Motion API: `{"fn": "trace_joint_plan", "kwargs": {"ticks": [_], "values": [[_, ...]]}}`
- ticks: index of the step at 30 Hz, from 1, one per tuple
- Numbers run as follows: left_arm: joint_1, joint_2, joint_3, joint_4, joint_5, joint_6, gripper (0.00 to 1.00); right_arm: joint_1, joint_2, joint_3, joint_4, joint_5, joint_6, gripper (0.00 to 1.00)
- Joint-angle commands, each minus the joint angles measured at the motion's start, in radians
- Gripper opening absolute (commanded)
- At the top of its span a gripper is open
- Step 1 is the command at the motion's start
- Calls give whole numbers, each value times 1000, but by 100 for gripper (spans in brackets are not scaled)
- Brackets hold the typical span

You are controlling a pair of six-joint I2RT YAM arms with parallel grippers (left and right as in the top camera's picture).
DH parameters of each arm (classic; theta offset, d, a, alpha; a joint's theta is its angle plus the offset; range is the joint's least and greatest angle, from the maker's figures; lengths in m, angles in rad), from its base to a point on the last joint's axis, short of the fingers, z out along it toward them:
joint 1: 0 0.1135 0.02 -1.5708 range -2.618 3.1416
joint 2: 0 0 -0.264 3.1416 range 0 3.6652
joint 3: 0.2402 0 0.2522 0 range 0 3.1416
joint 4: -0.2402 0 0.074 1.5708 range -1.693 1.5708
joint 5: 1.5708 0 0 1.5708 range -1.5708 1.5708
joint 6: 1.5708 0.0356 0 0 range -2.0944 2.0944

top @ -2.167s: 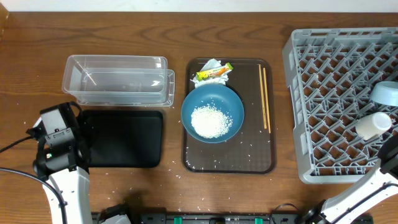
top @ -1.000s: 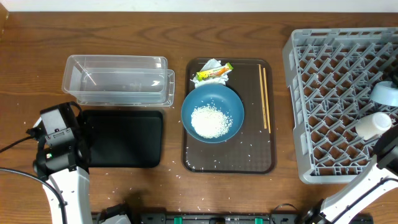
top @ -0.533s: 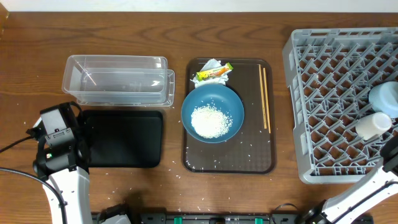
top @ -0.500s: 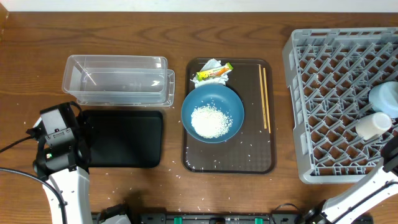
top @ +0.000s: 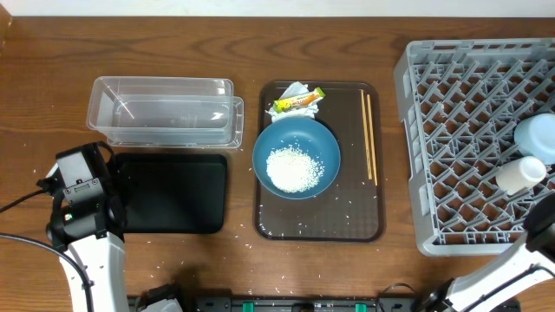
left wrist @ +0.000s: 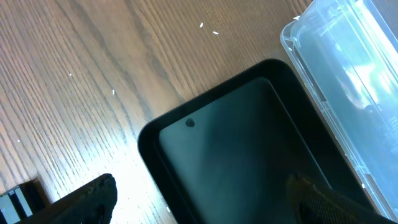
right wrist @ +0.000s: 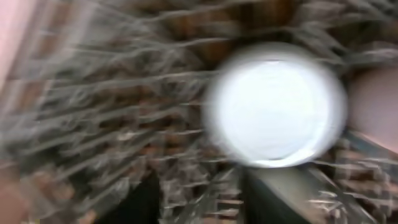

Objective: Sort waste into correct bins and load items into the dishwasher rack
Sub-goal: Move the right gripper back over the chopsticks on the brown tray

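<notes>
Seen from overhead, a brown serving tray (top: 347, 217) sits mid-table carrying a large dark-blue bowl (top: 296, 130) with a heap of white rice (top: 295, 168) inside. A crumpled tissue (top: 295, 89) and a yellow-green snack wrapper (top: 297, 102) lie touching each other at the bowl's 12 o'clock, and wooden chopsticks (top: 369, 134) lie lengthwise at its 3 o'clock. Loose grains dot the tray at the bowl's 6 o'clock.

The clear tub (top: 163, 111) stands at the table's 10 o'clock, with the black tray (top: 173, 192) just beside it at its 6 o'clock.

The grey dishwasher rack (top: 460, 130) fills the 3 o'clock side. A small light-blue bowl (top: 536, 136) rests at its 3 o'clock edge, and a white cup (top: 520, 173) lies tilted just at that bowl's 7 o'clock.

The left gripper (left wrist: 202, 196) hovers over the black tray's near corner, fingers wide apart and holding nothing. The right gripper (right wrist: 211, 199) hangs above the rack by the cup. Its view is motion-blurred, and its fingers are partly open and still opening.
</notes>
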Motion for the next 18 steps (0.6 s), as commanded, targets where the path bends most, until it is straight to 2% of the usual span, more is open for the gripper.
{"fn": "trace_joint_plan", "kwargs": {"ticks": [1,3,4,8,12,14,18], "values": [[6,-5,16,-3,-10,-9,89,88,-53,3,5,-161,-61,58],[6,-5,16,-3,-10,-9,90,149,-60,3,7,-161,-88,76],[6,-5,16,-3,-9,-9,90,183,-60,3,7,-158,-108,80],[6,-5,16,-3,-9,-9,89,333,-59,3,8,-70,-124,81],[6,-5,16,-3,-10,-9,90,493,-59,25,18,86,-124,89],[6,-5,16,-3,-9,-9,89,580,-59,48,11,195,-124,98],[6,-5,16,-3,-9,-9,89,723,-59,78,-9,314,-123,99]]}}
